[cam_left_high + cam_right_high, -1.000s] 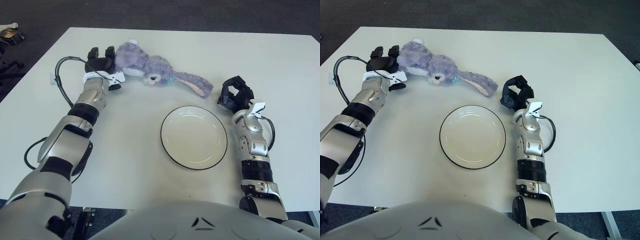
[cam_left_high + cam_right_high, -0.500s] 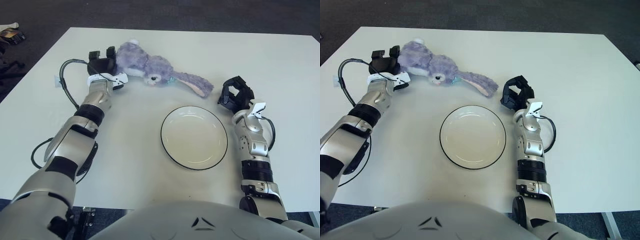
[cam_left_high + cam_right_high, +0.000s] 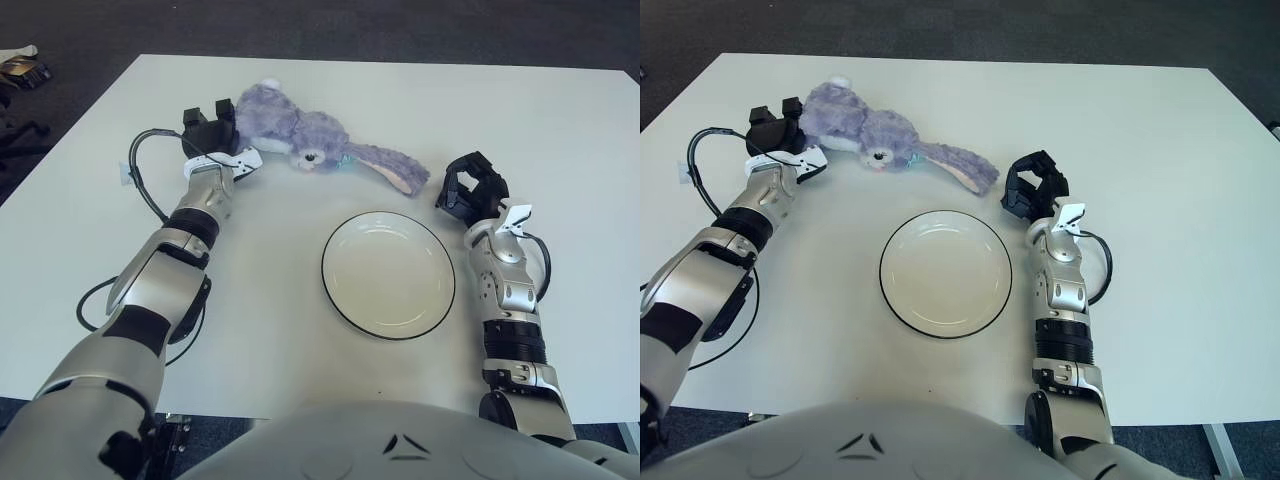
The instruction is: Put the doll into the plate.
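A purple plush bunny doll lies on its side at the back left of the white table, long ears trailing right toward the plate. The white plate with a dark rim sits bare in the middle. My left hand is against the doll's rear end on its left side, fingers spread upward and not closed around it. My right hand shows just right of the plate's upper edge, fingers curled and holding nothing, a short gap from the doll's ear tip.
A black cable loops off my left wrist over the table. A small object lies on the dark floor beyond the table's back left corner.
My left hand has slid right and inward along the table against the doll's rear. The doll has shifted slightly to the right. The right hand has not moved.
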Robot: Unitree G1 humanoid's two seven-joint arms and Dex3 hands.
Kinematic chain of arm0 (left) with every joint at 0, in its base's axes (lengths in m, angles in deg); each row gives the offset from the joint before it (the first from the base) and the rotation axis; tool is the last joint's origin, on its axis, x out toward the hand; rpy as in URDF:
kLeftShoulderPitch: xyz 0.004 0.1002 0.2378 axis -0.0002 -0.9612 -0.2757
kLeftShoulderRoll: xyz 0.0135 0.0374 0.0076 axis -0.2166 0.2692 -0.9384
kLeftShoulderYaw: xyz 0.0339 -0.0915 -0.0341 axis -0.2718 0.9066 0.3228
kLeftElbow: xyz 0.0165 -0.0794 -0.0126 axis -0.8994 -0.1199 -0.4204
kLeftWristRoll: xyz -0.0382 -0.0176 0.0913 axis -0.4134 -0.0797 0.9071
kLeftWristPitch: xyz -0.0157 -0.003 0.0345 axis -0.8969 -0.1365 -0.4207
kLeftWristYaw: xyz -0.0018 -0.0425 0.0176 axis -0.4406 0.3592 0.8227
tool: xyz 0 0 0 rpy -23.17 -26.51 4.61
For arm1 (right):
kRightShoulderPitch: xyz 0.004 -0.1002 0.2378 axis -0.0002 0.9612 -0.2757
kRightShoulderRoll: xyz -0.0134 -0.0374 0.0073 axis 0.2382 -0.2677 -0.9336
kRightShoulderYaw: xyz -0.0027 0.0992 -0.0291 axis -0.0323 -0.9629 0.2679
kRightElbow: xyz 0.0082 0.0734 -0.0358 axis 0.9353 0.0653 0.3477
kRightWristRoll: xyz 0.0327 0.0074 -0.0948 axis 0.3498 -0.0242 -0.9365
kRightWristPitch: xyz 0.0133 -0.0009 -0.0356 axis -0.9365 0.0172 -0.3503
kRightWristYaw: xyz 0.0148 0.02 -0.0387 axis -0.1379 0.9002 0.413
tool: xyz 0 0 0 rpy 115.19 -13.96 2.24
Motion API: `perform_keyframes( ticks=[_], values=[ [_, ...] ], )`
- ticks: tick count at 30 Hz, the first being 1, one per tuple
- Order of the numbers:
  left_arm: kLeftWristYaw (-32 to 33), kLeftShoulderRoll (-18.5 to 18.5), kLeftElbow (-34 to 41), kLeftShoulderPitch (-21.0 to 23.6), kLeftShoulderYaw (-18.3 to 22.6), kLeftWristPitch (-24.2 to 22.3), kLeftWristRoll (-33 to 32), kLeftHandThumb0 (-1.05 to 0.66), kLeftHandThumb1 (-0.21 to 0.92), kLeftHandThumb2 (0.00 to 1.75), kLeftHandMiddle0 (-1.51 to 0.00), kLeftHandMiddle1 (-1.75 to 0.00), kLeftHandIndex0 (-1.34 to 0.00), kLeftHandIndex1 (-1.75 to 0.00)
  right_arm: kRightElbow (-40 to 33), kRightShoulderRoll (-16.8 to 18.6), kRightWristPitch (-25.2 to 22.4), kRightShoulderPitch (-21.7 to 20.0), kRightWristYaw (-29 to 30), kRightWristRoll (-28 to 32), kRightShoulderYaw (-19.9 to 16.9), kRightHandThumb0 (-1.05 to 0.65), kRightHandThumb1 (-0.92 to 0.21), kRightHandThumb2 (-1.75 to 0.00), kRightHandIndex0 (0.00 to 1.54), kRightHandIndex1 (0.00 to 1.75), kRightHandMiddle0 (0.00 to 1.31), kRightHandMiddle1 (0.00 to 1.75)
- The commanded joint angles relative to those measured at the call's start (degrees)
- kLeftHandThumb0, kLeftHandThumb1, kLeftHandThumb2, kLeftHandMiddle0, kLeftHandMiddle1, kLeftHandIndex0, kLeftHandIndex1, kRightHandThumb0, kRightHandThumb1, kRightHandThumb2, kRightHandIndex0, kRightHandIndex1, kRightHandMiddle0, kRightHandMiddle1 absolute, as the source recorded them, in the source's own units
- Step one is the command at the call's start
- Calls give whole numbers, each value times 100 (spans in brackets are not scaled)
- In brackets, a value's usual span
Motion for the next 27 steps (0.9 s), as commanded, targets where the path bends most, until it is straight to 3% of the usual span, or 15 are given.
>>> perform_keyframes(
  ticks=[1, 12, 13, 16, 21, 27],
  values=[
    [9, 52, -127, 70, 0, 107, -49, 40, 38, 121, -51, -174, -14, -174, 285, -12, -253, 309, 35, 29, -48, -45, -43, -118, 97, 175, 53, 175],
    [-93, 103, -342, 147, -7, 140, -142, 46, 32, 130, -59, -175, -25, -175, 313, -40, -152, 314, 32, -26, -7, -45, -43, -118, 96, 175, 53, 175],
    [-95, 110, -357, 152, -9, 140, -148, 29, 31, 131, -64, -170, -29, -175, 322, -49, -129, 315, 28, -35, 1, -45, -43, -118, 96, 175, 53, 175],
    [-119, 132, -416, 169, 21, 151, -202, 10, 25, 137, -71, -166, -38, -175, 343, -96, 9, 323, 17, -141, 75, -45, -43, -118, 96, 175, 53, 175],
    [-86, 173, -468, 153, 184, 358, -431, 2, 16, 148, -78, -164, -49, -175, 348, -197, 196, 296, -5, -321, 230, -45, -43, -117, 97, 175, 52, 175],
    [-48, 245, -497, 144, 303, 547, -610, 0, 9, 154, -83, -162, -55, -175, 11, -345, 45, 207, 17, -687, 521, -44, -44, -116, 98, 175, 52, 175]
  ],
)
